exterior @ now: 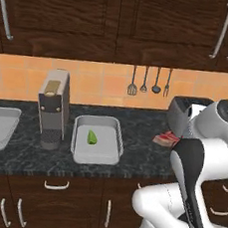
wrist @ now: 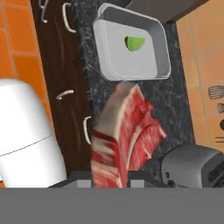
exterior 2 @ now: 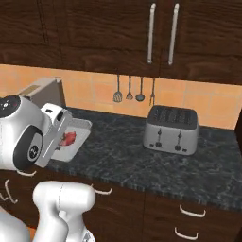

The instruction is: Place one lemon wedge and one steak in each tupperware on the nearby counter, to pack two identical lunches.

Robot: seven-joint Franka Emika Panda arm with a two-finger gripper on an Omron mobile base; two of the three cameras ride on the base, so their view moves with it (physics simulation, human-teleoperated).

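My gripper (wrist: 111, 176) is shut on a red, white-marbled steak (wrist: 127, 133), which hangs above the counter (exterior: 143, 139) between the toaster and the nearer tupperware. The same steak (exterior: 166, 138) shows beside my arm, and as the steak (exterior 2: 69, 138) in front of the tray in the right base view. That tupperware (exterior: 114, 136), a light-grey tray, holds one green lemon wedge (exterior: 92, 137); from the hand it is the tupperware (wrist: 109, 52) with the wedge (wrist: 134, 42). A second tupperware (exterior: 7, 119) sits at the far left; it looks empty.
A tall grey coffee machine (exterior: 53, 106) stands between the two trays. A silver toaster (exterior 2: 171, 129) sits to the right. Utensils (exterior: 148, 82) hang on the orange tile wall. Dark cabinets with silver handles run above and below the counter.
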